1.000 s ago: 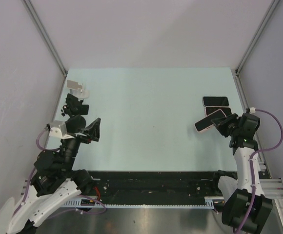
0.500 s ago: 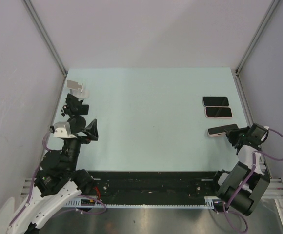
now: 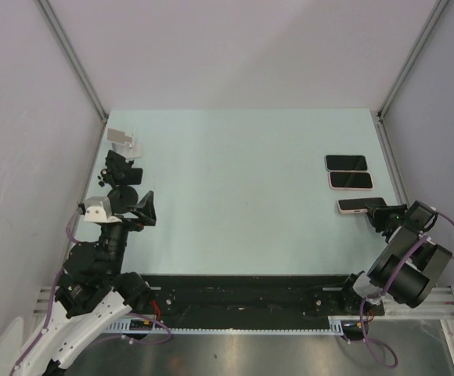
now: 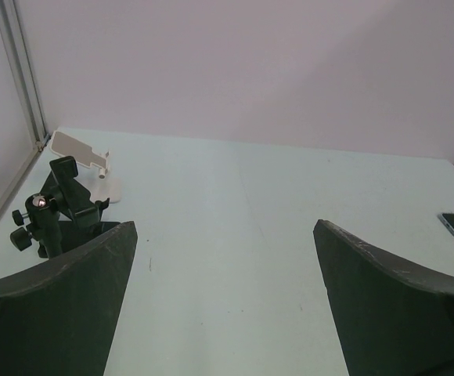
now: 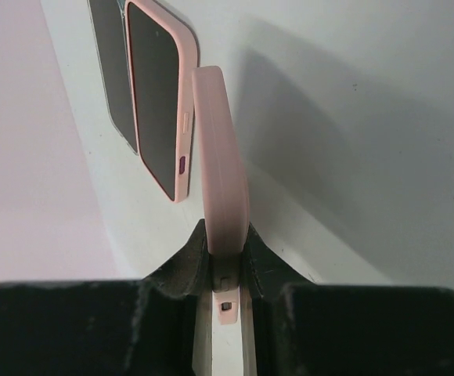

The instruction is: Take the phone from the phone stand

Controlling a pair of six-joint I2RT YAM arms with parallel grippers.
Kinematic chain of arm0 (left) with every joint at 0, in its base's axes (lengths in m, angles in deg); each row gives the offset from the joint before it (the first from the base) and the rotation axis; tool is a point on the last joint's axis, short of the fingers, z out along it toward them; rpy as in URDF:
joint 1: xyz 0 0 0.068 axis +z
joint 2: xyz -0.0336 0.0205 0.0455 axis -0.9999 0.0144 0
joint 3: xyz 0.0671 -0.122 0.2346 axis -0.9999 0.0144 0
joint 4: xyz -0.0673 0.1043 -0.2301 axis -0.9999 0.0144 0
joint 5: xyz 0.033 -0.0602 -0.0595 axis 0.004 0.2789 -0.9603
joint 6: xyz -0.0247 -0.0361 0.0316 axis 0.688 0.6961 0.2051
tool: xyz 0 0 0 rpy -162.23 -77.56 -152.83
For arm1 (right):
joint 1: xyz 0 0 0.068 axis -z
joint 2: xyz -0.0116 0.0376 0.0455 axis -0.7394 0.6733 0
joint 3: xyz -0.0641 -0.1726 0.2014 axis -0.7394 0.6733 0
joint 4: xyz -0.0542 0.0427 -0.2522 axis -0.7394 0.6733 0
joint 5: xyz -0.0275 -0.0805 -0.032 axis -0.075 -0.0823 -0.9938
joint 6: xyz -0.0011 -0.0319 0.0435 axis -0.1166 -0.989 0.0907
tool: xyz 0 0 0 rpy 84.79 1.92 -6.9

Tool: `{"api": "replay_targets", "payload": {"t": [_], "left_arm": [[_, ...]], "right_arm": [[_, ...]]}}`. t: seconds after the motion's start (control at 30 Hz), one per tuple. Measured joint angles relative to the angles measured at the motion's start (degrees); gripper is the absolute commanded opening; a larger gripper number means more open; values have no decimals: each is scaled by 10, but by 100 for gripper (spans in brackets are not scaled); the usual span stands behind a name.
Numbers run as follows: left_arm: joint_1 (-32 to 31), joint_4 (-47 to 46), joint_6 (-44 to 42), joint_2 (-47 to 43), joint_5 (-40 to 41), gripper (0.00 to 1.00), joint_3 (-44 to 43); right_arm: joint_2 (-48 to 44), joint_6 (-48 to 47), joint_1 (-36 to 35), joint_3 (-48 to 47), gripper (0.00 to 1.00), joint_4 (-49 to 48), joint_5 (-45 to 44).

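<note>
Pale worktop [image 3: 243, 180] underneath; right end effector [image 5: 225, 249] clamps a pink phone [image 5: 221, 157] edge-on; left end effector [image 4: 224, 235] gapes wide, empty.

Phones: three in all: a dark phone [image 3: 346, 162], a pink-cased phone [image 3: 351, 180] and a third phone [image 3: 354, 206], also pink-cased.
Phone stands: two, a white stand [image 3: 122, 141] and a black stand [image 3: 120, 168].
Robot arms: two, the left arm [image 3: 106, 243] and the right arm [image 3: 403, 266].
Grippers: two, the left gripper [image 3: 145, 210] and the right gripper [image 3: 377, 211], with two fingers on each.
Tables: one pale table [image 3: 243, 180].
</note>
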Motion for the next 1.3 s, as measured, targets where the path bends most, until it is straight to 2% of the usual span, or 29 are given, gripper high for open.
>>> {"api": "replay_targets", "payload": {"t": [0.07, 0.13, 0.17, 0.3, 0.37, 0.73, 0.97, 1.13, 1.3], "left_arm": [[2, 0, 0, 0, 0, 100, 0], [3, 0, 0, 0, 0, 100, 0], [3, 0, 0, 0, -1, 100, 1], [6, 0, 0, 0, -1, 100, 3], [7, 0, 0, 0, -2, 100, 4], [15, 0, 1, 0, -10, 100, 5], [19, 0, 2, 0, -17, 100, 5], [23, 0, 5, 1, -23, 100, 5], [27, 0, 5, 1, -30, 100, 5]], "right_arm": [[21, 10, 4, 0, 0, -18, 14], [33, 17, 6, 1, 9, -34, 20], [35, 17, 6, 2, 18, -39, 21], [35, 17, 6, 4, 34, -44, 19], [35, 10, 6, 4, 38, -40, 14], [27, -31, 6, 5, 48, 23, -10], [-31, -60, 6, 6, 61, 78, -24], [-46, -69, 5, 6, 62, 86, -26], [-10, -65, -6, 6, 62, 65, -19]]}}
